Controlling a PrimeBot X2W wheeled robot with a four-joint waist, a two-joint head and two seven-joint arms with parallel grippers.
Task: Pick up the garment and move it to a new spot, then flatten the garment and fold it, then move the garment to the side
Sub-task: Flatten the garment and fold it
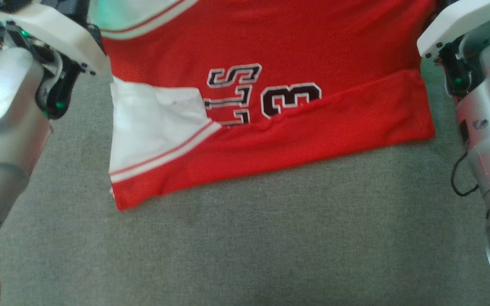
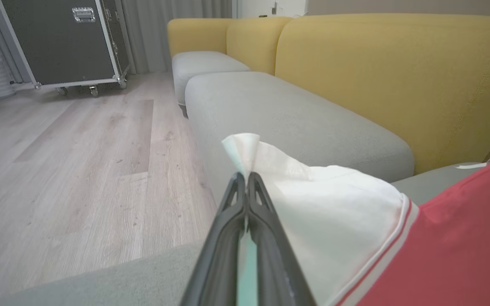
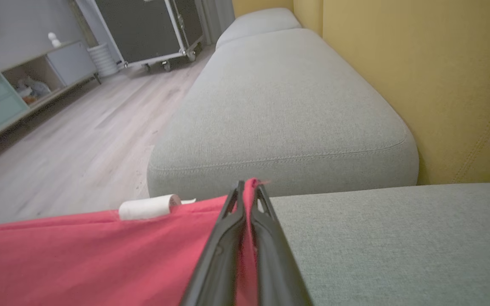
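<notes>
Left gripper (image 2: 246,175): clamped on a white corner of the jersey (image 1: 296,38); a small tuft shows past the tips.
Jersey: spread on the grey seat (image 1: 270,242) between the 2 arms, near hem doubled over, part of the lettering covered.
Right gripper (image 3: 247,185): pinched on a red edge, very little cloth beyond the tips.
Risk, judged: either thin bite could be lost if the cloth is pulled taut. An uneven lift would be expected to skew the fold, and the doubled hem could be creased in.
Surface: woven cushion, some drag on the fabric likely.
Room: yellow backrest (image 2: 398,76), wood floor (image 2: 79,148), wheeled black case (image 2: 58,42), low shelf unit (image 3: 19,80).
</notes>
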